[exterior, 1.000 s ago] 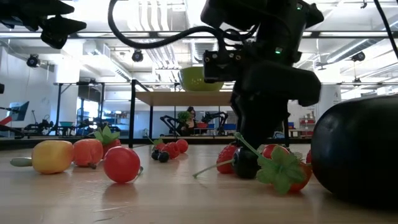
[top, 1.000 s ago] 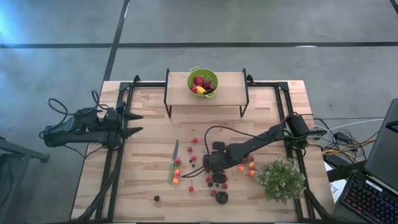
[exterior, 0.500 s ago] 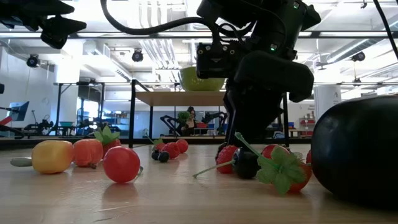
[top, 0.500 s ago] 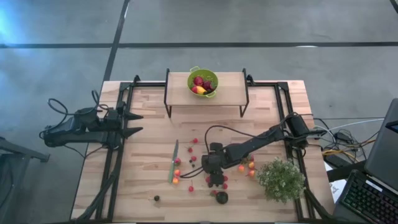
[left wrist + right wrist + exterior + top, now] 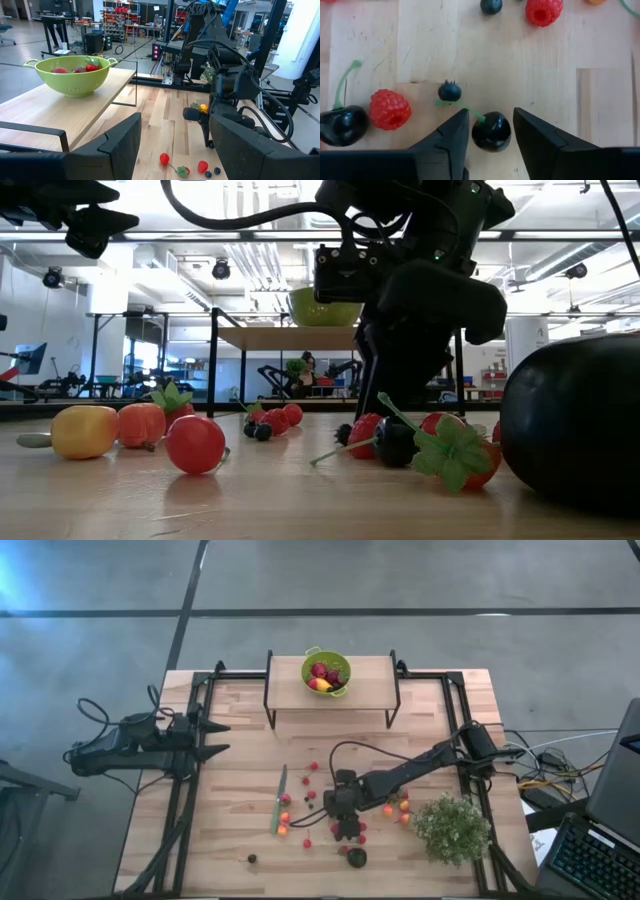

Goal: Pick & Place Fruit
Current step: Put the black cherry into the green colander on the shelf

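A dark cherry [image 5: 491, 131] with a green stem lies on the bench [image 5: 240, 770], sitting exactly in the gap between the right gripper's [image 5: 489, 135] two fingers. The jaws stand part-way open around it, not pressing it as far as the right wrist view shows. Just beside it lie a blueberry [image 5: 449, 91], a raspberry [image 5: 390, 109] and a second dark cherry [image 5: 342, 125].

Over the last second the right gripper has shifted a little across the scatter of fruit in the middle of the bench, moving from slightly farther toward the plant [image 5: 452, 828] to its present spot, then settling; between the last two views it has barely moved. That suggests the aiming is finished and the next step is probably to close on the cherry and lift.

Most fruit still lies loose on the bench, including the big dark round one [image 5: 575, 430], while a few pieces already sit in the green colander [image 5: 326, 672] on the raised shelf [image 5: 370, 680].

The left gripper [image 5: 212, 738] waits with its jaws wide at the bench's left edge.
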`<move>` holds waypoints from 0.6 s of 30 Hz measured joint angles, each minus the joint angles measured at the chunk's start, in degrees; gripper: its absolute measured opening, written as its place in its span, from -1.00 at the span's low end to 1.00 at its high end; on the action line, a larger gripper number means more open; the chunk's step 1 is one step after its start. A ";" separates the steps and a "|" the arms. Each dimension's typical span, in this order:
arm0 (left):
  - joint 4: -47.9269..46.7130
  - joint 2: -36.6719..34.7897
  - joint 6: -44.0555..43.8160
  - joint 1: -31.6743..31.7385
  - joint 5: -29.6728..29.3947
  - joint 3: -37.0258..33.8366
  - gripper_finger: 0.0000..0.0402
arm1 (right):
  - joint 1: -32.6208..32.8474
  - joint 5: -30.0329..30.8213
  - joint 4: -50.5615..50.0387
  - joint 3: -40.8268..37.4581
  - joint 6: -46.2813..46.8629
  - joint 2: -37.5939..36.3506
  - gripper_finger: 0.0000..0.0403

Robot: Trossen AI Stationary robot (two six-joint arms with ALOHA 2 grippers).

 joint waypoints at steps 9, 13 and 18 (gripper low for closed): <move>0.01 0.00 0.00 0.00 0.01 0.00 0.20 | 0.00 -2.21 0.23 0.11 -0.25 -0.07 -0.56; 0.00 0.00 0.00 0.00 0.00 0.00 0.20 | 0.00 -2.14 0.27 0.13 -0.25 -0.09 -0.60; 0.00 0.00 0.00 -0.01 0.00 0.00 0.20 | 0.00 -2.17 0.28 0.13 -0.26 -0.11 -0.68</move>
